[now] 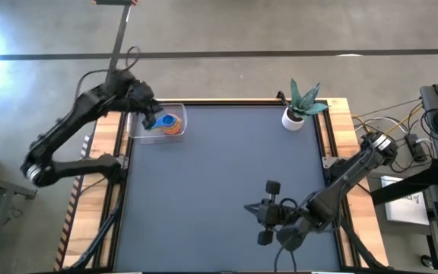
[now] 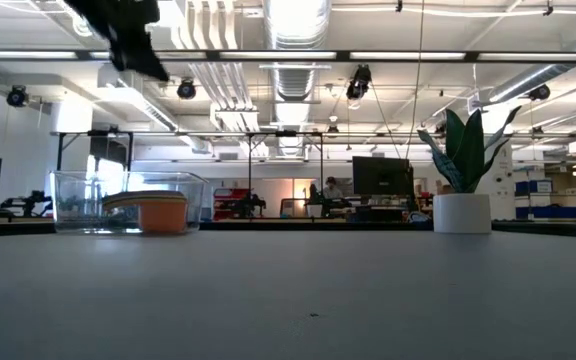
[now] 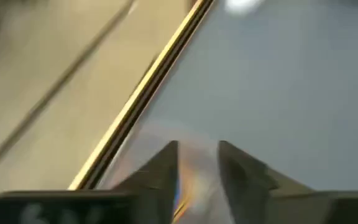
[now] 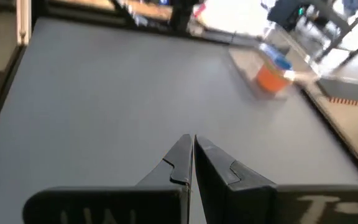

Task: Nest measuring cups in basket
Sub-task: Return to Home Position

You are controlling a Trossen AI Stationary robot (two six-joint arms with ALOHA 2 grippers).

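The clear basket (image 1: 137, 131) stands at the table's far left corner, also seen in the low view (image 2: 78, 203). Inside it sits a nested stack of measuring cups (image 1: 172, 125), orange outermost with blue on top, resting on the basket floor (image 2: 158, 213) (image 4: 271, 74). The other colours are hidden inside the stack or cannot be told apart. My left gripper (image 1: 152, 118) hangs open well above the basket (image 2: 143, 55), holding nothing; its fingers (image 3: 197, 155) stand apart with the stack's colours blurred below them. My right gripper (image 4: 193, 146) is shut and waits over the near right of the table (image 1: 261, 213).
A small white pot with a green plant (image 1: 295, 114) stands at the far right corner (image 2: 462, 212). The grey mat (image 1: 219, 175) fills the middle of the table between the two arms. Wooden table borders and black rails run along both sides.
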